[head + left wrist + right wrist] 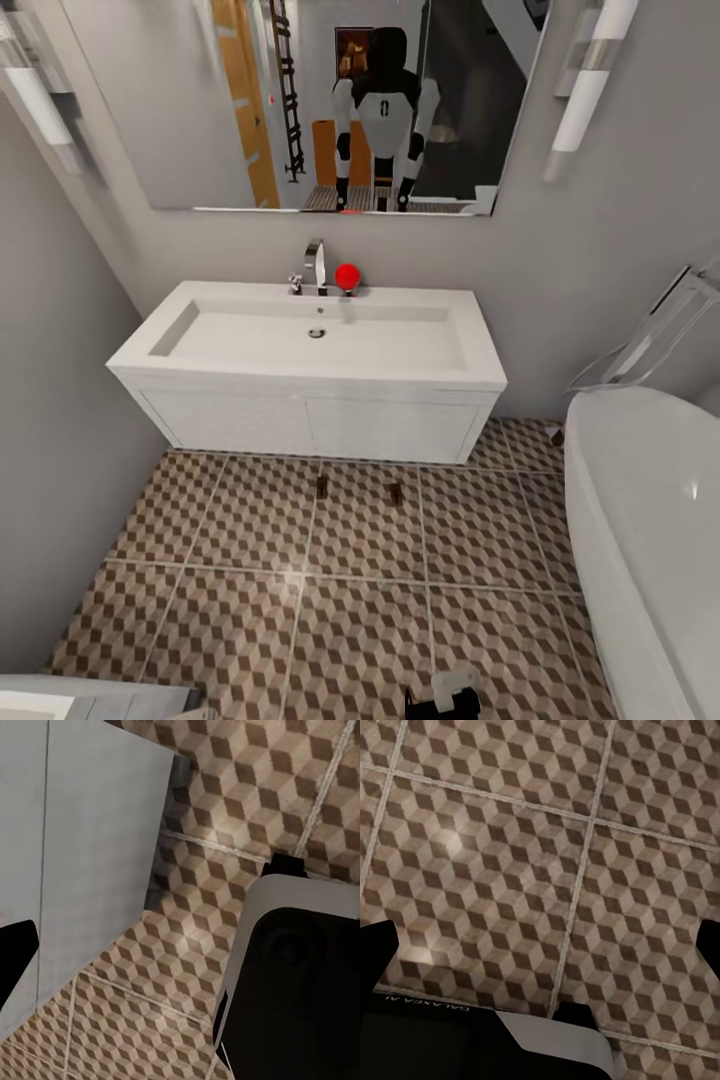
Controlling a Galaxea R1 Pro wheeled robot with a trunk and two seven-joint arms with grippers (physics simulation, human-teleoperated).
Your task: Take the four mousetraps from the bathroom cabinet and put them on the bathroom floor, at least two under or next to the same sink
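Already two tiny dark brown wooden mousetraps (322, 487) (396, 493) lie on the cube-patterned tiled bathroom floor (250, 620), just before the wide white rectangular sink (320, 335). They look light, stiff and thin, best pinched across the long edges. The white rounded bathtub (640, 520) crowds the right. Both wrist views show dark fingertips spread wide, each claw empty.

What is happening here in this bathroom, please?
The robot stands facing the sink, and it handles nothing at this moment. Two mousetraps already lie on the floor, just in front of the sink unit, slightly apart from each other. In the right wrist view the gripper is open and empty over bare tiles. The left gripper is also open and empty.
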